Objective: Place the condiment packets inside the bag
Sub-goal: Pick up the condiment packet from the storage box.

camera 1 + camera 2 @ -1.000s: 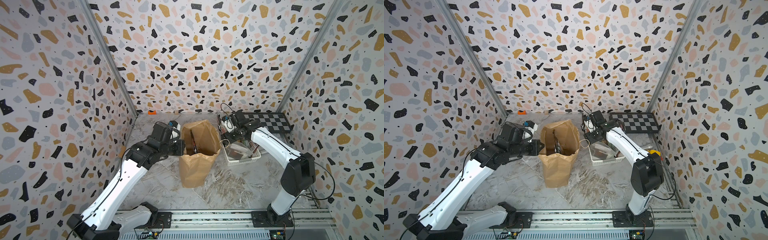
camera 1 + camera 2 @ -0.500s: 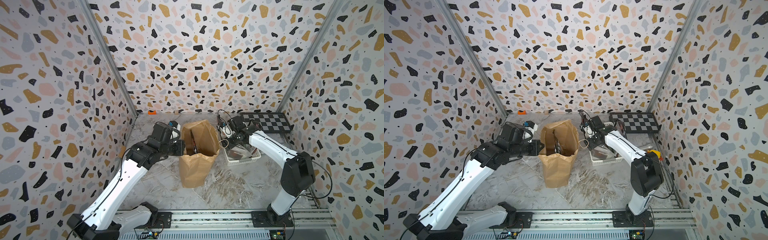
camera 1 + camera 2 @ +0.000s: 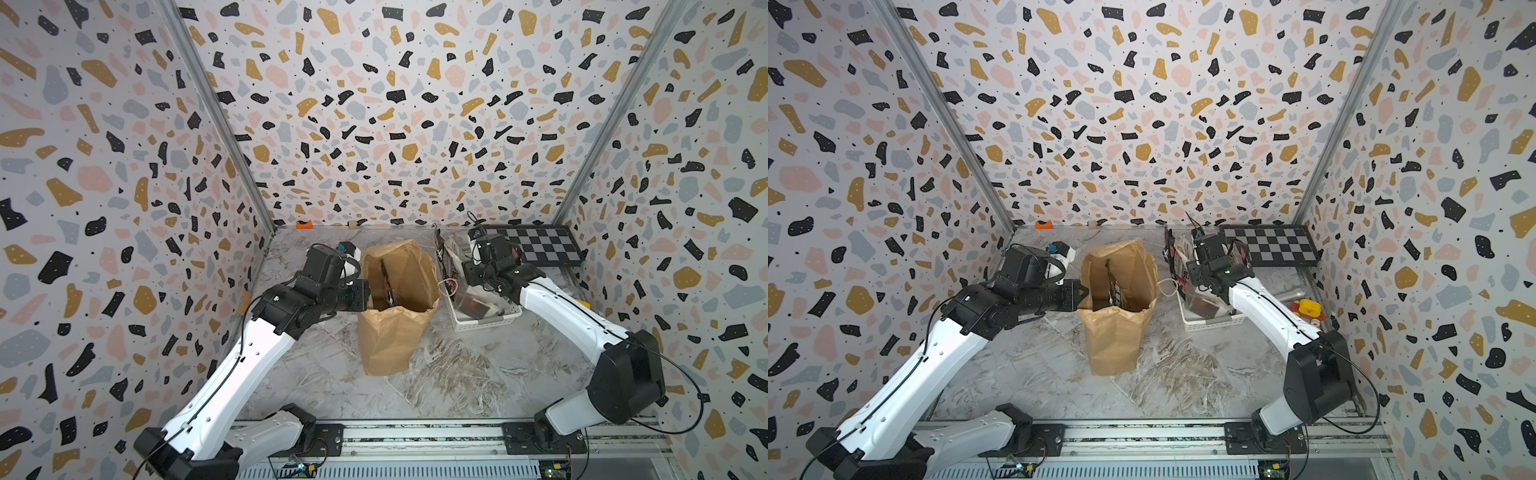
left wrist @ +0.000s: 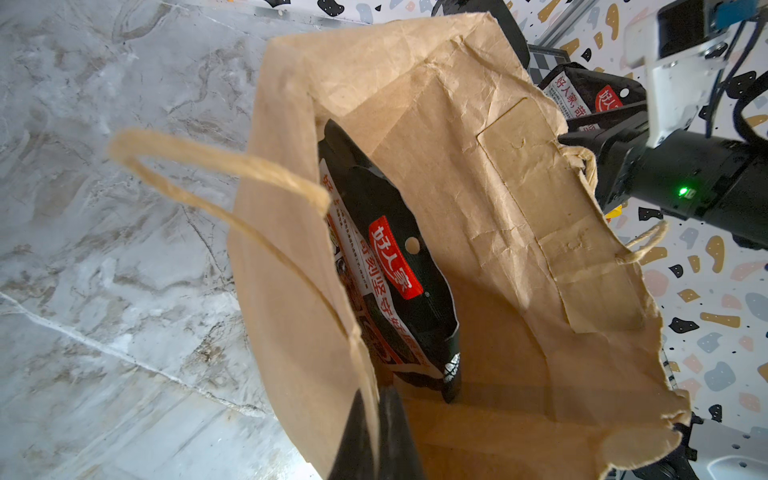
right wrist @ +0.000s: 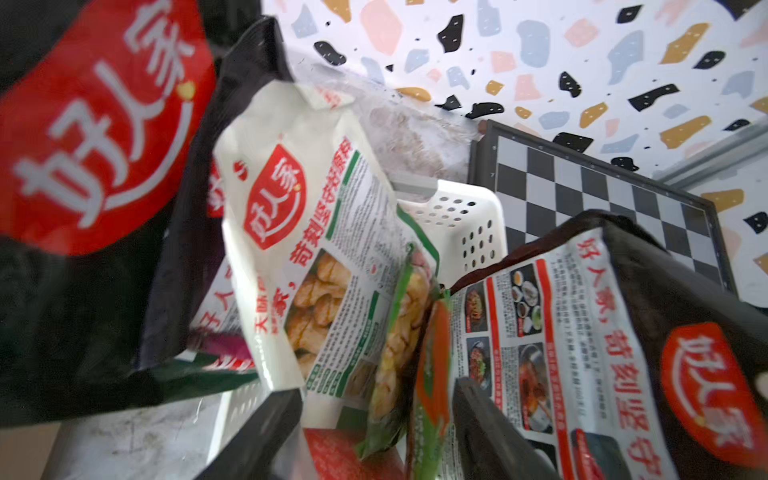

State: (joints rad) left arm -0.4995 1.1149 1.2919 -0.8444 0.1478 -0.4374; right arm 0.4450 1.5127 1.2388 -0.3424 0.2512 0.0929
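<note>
One black condiment packet [image 4: 395,270], glossy, with a red logo and white Chinese print, stands on edge inside the bag [image 4: 498,187], close against the wall on the left arm's side. The bag is tall, brown and crinkled. It stands upright with its mouth open near the middle of the marbled counter [image 3: 457,374], and a twine handle [image 4: 208,166] loops outward from the rim. The left end effector [image 4: 376,415] is clenched on that rim, with the paper pinched between its black fingers.

More condiment packets stand in the white perforated basket [image 5: 465,224], which sits just beside the bag on the right arm's side:
- a white packet [image 5: 316,232] with green trim, a red logo and a food photograph
- a smaller green-orange packet [image 5: 399,340], seen nearly edge-on
- a black-and-white packet [image 5: 602,353] with small dish photographs
- a large black packet [image 5: 83,145], blurred and very near the lens

The right end effector [image 5: 376,392] reaches into the basket with its jaws apart on either side of the green-orange packet. Whether they press on it cannot be told.

A black-and-grey checkerboard [image 3: 536,245] lies flat beyond the basket, in the counter's far corner.
</note>
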